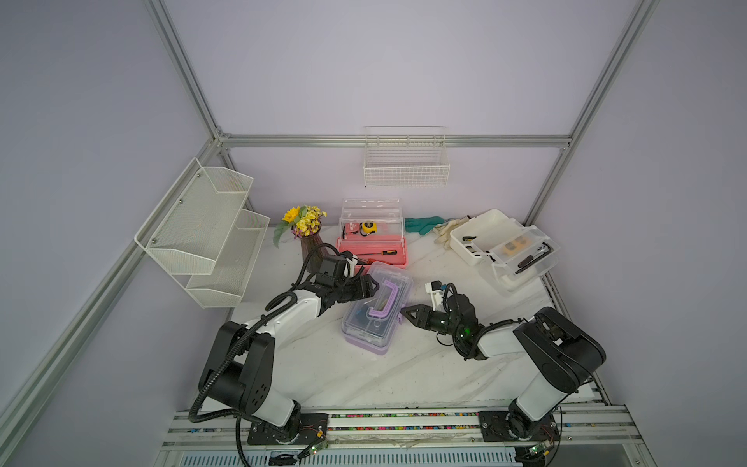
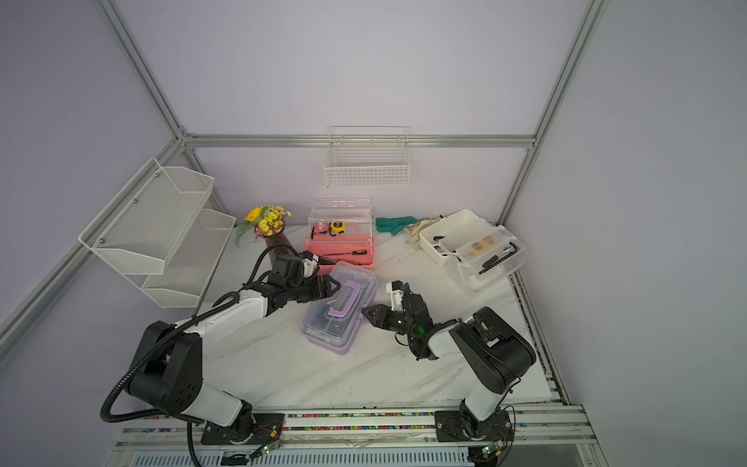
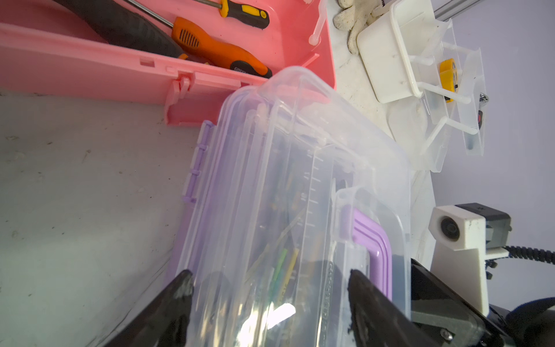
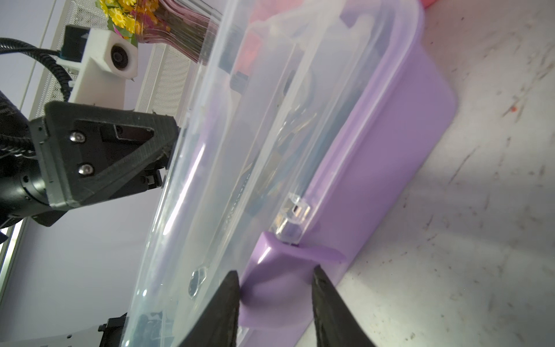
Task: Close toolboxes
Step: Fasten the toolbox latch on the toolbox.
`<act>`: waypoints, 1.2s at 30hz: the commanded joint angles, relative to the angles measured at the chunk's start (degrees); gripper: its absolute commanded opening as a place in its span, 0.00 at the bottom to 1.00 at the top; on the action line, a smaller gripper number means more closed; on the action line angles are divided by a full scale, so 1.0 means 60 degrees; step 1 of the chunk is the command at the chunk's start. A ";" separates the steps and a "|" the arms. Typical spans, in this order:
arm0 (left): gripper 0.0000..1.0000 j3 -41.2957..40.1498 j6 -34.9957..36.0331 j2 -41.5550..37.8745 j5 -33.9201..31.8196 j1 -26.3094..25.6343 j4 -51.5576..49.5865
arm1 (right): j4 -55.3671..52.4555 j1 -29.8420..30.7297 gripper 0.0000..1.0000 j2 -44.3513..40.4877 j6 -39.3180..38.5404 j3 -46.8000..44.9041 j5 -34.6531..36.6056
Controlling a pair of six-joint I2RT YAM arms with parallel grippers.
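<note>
While left tool (image 1: 375,292) rests wide open on purple toolbox lid (image 1: 364,328), right tool (image 4: 274,272) brackets its latch (image 4: 276,300); grip unconfirmed.

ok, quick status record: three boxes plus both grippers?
purple box: centre, lid down
latch: sticking out, looks unfastened
pink box: back, lid up
white box: back right, lid open
left gripper: open, over purple box top
right gripper: jaws either side of latch, grip unclear
</note>
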 commanded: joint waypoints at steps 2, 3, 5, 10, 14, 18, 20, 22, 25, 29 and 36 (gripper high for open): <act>0.79 -0.0556 -0.0463 0.0246 0.0695 -0.0490 -0.0454 | 0.0511 0.0286 0.41 0.0233 0.0202 0.0077 -0.0388; 0.79 -0.0571 -0.0499 0.0217 0.0676 -0.0507 -0.0448 | 0.0563 0.0318 0.41 0.0261 0.0236 0.0051 -0.0357; 0.79 -0.0599 -0.0589 0.0185 0.0637 -0.0542 -0.0394 | 0.0859 0.0369 0.42 0.0373 0.0413 -0.0017 -0.0342; 0.79 -0.0630 -0.0727 0.0200 0.0639 -0.0704 -0.0304 | 0.1527 0.0508 0.42 0.0667 0.0691 -0.0056 -0.0273; 0.79 -0.0700 -0.0815 0.0229 0.0610 -0.0797 -0.0271 | 0.1471 0.0569 0.42 0.0661 0.0576 0.0030 -0.0135; 0.80 -0.0734 -0.0819 0.0123 0.0480 -0.0793 -0.0289 | 0.0563 0.0569 0.42 0.0131 0.0097 0.0050 0.0060; 0.83 -0.0685 -0.0816 0.0014 0.0338 -0.0787 -0.0385 | -0.0393 0.0569 0.43 -0.0551 -0.0358 -0.0009 0.0575; 0.86 -0.0513 -0.0677 -0.0074 0.0111 -0.0749 -0.0622 | -0.1625 0.0543 0.45 -0.1303 -0.0832 0.0107 0.1067; 0.88 -0.0163 -0.0354 -0.0125 -0.0067 -0.0605 -0.1227 | -0.3352 0.0432 0.47 -0.2062 -0.1616 0.0643 0.1447; 0.92 0.0035 0.0018 -0.0444 -0.0292 -0.0396 -0.2083 | -0.5005 0.0271 0.53 -0.2488 -0.2097 0.1308 0.2102; 0.99 -0.0077 0.0434 -0.1404 -0.0423 -0.0263 -0.3530 | -0.5925 0.0147 0.56 -0.2616 -0.2314 0.1948 0.2313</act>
